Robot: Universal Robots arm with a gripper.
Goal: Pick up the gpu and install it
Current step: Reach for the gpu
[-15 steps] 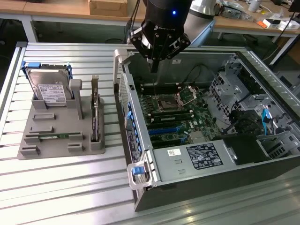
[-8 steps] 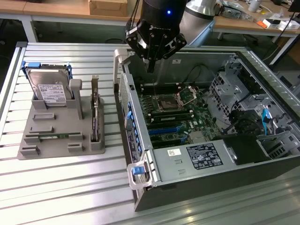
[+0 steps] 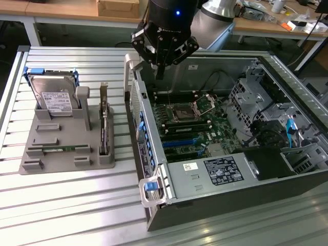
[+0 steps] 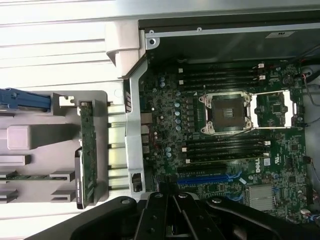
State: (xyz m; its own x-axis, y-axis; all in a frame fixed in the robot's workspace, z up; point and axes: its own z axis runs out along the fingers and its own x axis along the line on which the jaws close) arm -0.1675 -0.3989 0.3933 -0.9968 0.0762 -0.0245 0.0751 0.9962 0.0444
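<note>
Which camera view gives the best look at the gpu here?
The wrist view: the gpu runs its full length, standing on edge in the grey holder, unobstructed. The exterior view shows the gpu as a thin dark slab in the same holder, beside the open computer case.

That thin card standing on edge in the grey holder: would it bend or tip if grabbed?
The gpu looks like a rigid circuit board, so probably stiff, not floppy. It stands on edge in a slot of the grey holder; freed, it would likely tip. Its exposed board seems fragile.
</note>
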